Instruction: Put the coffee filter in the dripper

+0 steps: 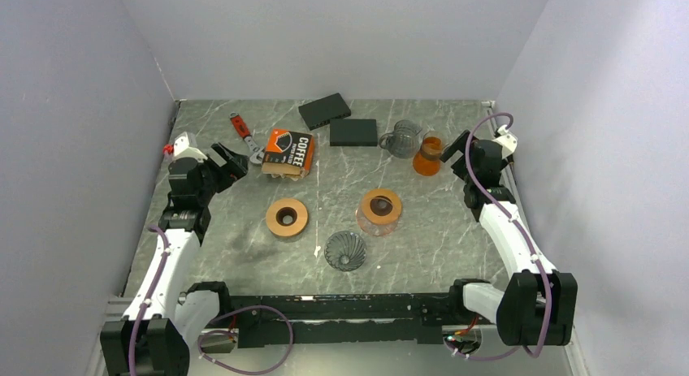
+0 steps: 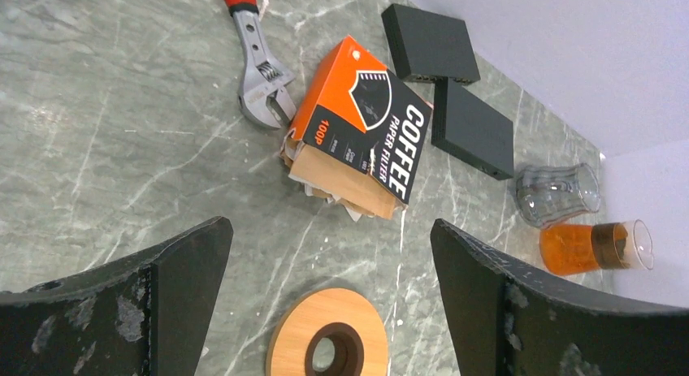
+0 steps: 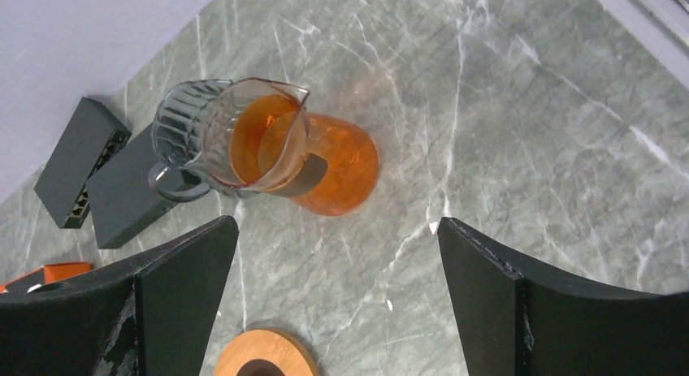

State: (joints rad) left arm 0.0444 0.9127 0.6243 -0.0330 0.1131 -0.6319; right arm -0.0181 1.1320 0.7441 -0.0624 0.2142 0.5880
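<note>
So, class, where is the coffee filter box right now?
In the top view, the coffee filter box lies left of centre and toward the back, between the wrench and a black box.

filter box [image 2: 357, 128] orange-black | table [image 2: 97, 108] grey marbled | carafe [image 3: 341, 165] orange | wrench [image 2: 258, 59] red-handled

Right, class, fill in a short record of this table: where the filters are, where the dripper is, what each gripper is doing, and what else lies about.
filters: coffee filter box, far side left of centre, paper showing at its open end
dripper: ribbed grey dripper, near centre, no filter in it
left gripper: open, holds nothing, beside the box
right gripper: open, holds nothing, by the orange carafe
other items: wrench, wooden ring
task state: filter not yet in dripper
</note>
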